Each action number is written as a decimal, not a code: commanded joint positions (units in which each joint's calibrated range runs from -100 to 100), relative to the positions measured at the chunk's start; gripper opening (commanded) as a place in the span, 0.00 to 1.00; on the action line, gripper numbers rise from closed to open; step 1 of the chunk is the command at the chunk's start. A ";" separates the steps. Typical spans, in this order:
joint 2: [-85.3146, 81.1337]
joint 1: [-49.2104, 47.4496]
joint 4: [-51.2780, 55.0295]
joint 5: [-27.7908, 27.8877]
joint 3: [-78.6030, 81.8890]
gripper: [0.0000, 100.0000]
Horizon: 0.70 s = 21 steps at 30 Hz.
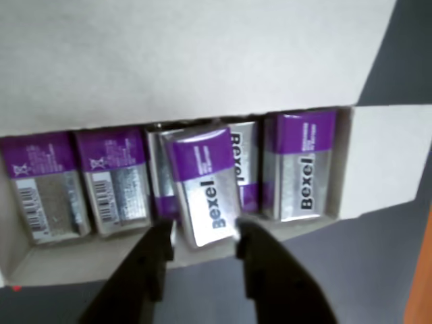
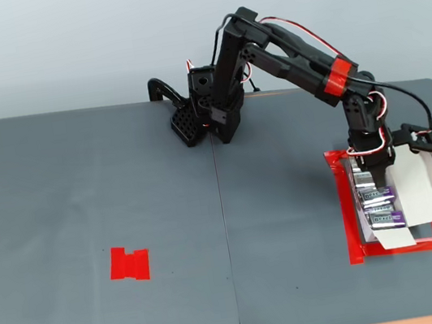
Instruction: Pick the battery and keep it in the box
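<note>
In the wrist view, the tilted battery (image 1: pixel 202 192) is being closed on at its lower end by the gripper (image 1: pixel 204 237) inside the box (image 1: pixel 378 162), crowded by a Bexel battery (image 1: pixel 300 165) to its right and two barcode-side batteries (image 1: pixel 77 182) to its left.
</note>
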 commanded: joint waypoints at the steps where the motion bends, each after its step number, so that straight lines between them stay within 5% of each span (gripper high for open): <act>1: -6.67 2.18 0.13 -0.13 -2.56 0.02; 21: -33.37 22.17 -0.30 -7.85 9.20 0.02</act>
